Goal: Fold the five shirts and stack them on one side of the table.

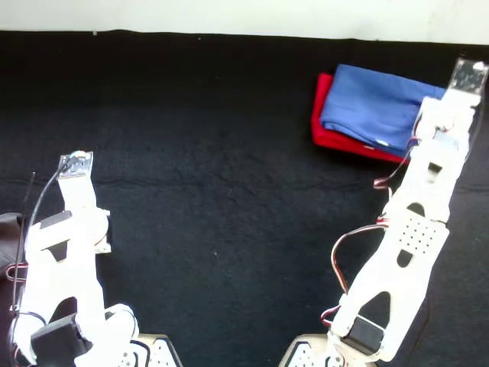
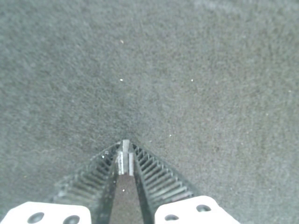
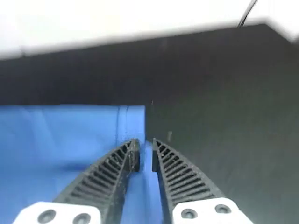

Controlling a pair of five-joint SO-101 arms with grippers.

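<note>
The black felt-covered surface carries a stack of two at its far right corner. A folded blue cotton shirt lies on top of a folded red shirt, which peeks out along the stack's left and near edges. The blue shirt's long axis runs across the surface from left to right, slightly tilted so that its right end sits nearer the robot. One folded edge faces the far rim.

The right hand hangs over the blue shirt's right edge with its jaws narrowly apart and nothing between them. The left hand points down at bare felt on the near left, well apart from the stack, its jaws together on nothing.

With two shirts stacked out of five, I judge the task less than half done, and the step in hand looks like straightening the stack with the empty right hand. The next move calls for moving the right hand left over the stack with care, so that the top fold is not dragged askew.
</note>
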